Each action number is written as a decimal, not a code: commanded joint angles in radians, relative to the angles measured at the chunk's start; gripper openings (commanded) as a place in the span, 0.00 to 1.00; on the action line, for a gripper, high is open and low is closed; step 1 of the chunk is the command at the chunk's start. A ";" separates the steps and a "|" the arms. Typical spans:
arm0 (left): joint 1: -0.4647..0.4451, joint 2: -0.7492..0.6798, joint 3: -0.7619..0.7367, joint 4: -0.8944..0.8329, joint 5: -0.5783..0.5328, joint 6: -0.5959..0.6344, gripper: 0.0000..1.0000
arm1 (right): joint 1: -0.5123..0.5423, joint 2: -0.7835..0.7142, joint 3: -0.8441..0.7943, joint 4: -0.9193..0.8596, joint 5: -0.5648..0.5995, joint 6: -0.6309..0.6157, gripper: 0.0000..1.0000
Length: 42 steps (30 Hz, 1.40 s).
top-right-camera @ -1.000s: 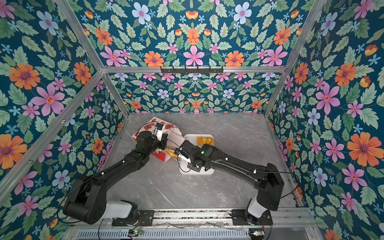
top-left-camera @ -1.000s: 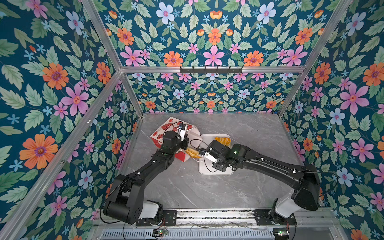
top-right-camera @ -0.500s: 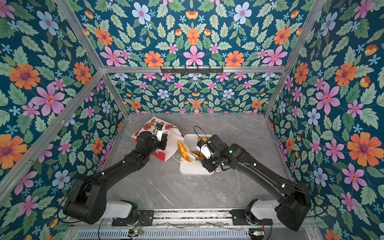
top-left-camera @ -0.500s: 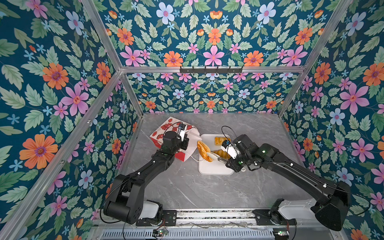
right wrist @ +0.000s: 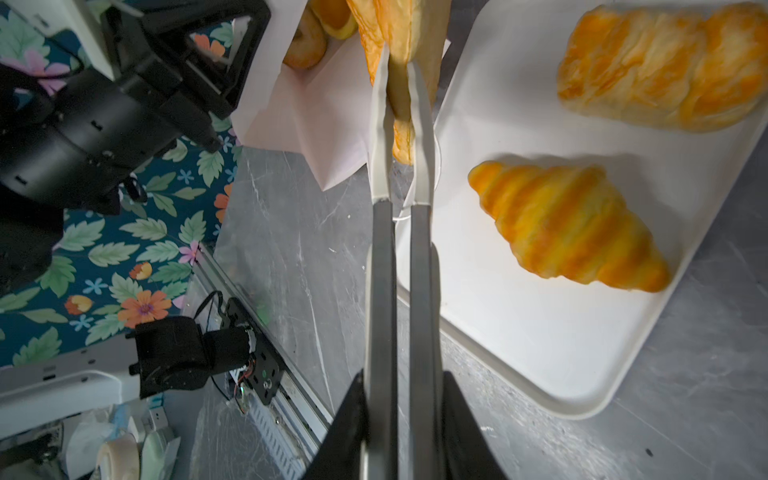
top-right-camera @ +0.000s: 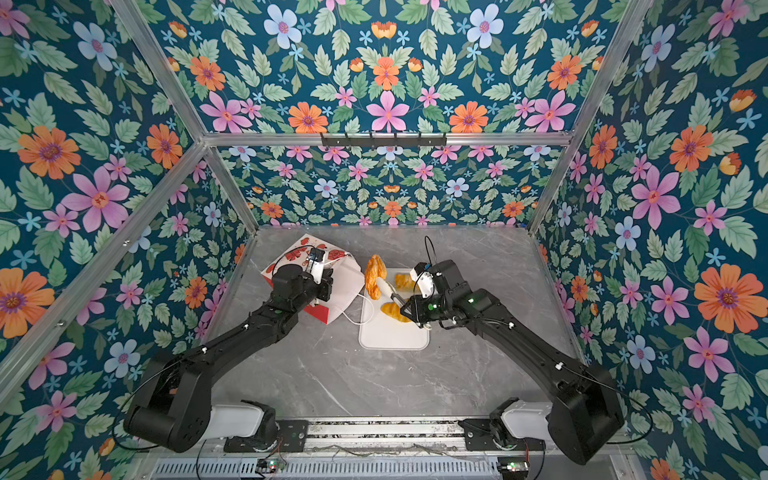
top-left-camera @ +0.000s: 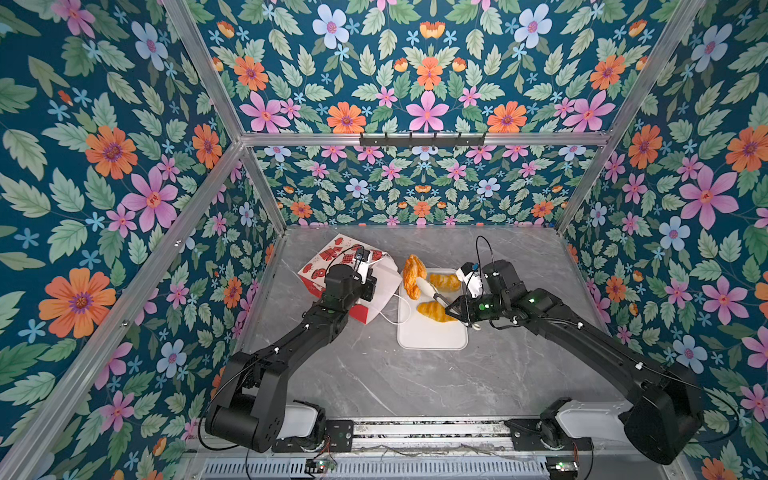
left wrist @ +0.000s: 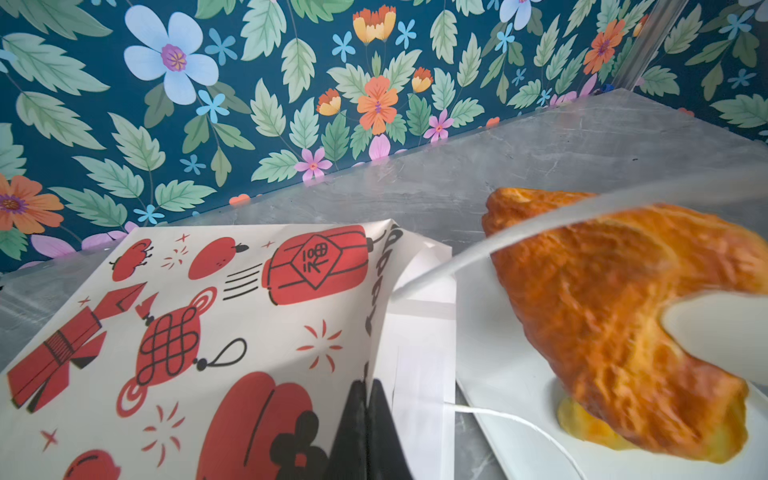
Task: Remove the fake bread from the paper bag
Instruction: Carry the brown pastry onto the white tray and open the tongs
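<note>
1. Right pincer [right wrist: 403,376] is squeezing the tongs [right wrist: 380,270] by the handles and isn't touching any bread itself.
2. The tongs' white tips, straight out ahead of that pincer, are pinching the puff [top-left-camera: 412,276].
3. The puff is hanging between the two pincers, just outside the bag [left wrist: 232,324] mouth. It's over the tray [right wrist: 540,353] edge nearest the bag and not set down yet.
4. Left pincer [left wrist: 368,415] is pressed together on the bag rim, propping the mouth open toward the right pincer. The bag is lying on its side under and beyond the left pincer.
5. Done so far: the croissant [right wrist: 569,228] and the roll [right wrist: 660,70] are lying on the tray. They're just beside the tongs, apart from each other, with the croissant nearer the right pincer.
6. Left to do: at least one piece [right wrist: 305,41] is showing inside the bag mouth, past the tong tips. There may be a second one behind it, but I can't tell.
7. My read: we're sitting around the halfway mark, with two pieces out, a third in transit and the rest waiting in the bag.
</note>
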 commanded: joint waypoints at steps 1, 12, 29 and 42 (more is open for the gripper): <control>0.002 -0.014 -0.007 0.019 -0.046 -0.001 0.00 | -0.009 0.020 -0.010 0.132 -0.020 0.088 0.23; 0.001 -0.005 -0.014 0.040 -0.037 -0.007 0.00 | -0.026 0.123 -0.107 0.347 -0.076 0.241 0.22; 0.002 -0.002 -0.017 0.044 -0.034 -0.005 0.00 | -0.045 0.249 -0.092 0.275 -0.100 0.262 0.26; 0.001 0.010 -0.014 0.048 -0.024 -0.010 0.00 | -0.045 0.190 -0.097 0.176 -0.068 0.234 0.41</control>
